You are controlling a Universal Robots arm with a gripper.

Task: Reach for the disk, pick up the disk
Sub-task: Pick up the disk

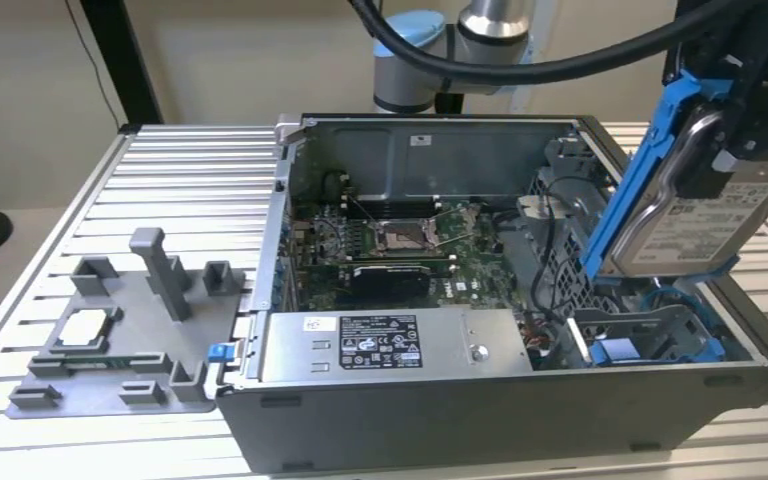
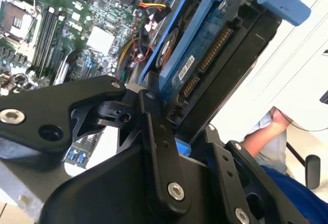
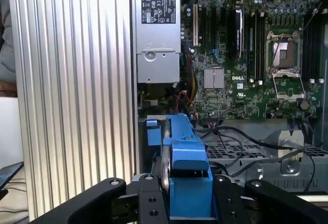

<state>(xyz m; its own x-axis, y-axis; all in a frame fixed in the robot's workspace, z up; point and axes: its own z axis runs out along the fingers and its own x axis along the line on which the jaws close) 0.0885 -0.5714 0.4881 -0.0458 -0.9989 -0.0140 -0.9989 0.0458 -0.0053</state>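
**Disk lifted above the case**

The gripper (image 1: 738,110) pinched the disk (image 1: 684,215) at its upper end, holding it nearly upright and tilted above the open case (image 1: 491,400) at the exterior view's right. The drive's labelled silver face looked outward, its blue bracket running along the edge toward the motherboard (image 1: 398,240). In the second wrist view the black fingers (image 2: 156,131) pressed on either side of the disk (image 2: 205,60), connector edge exposed; in the first wrist view the blue bracket of the disk (image 3: 184,157) sat squarely between the fingers (image 3: 148,203).

The lower end of the disk hung just over the blue bay (image 1: 651,335) and close to loose cables (image 1: 551,290). As a judgement, the pickup looked essentially made; doing it well called for a straight lift without twisting, so the bracket cleared the bay walls and no wire snagged. The grip sat far from the disk's middle, so a steady clamp mattered against swinging. A grey fixture (image 1: 131,330) lay on the table (image 1: 197,170), well apart.
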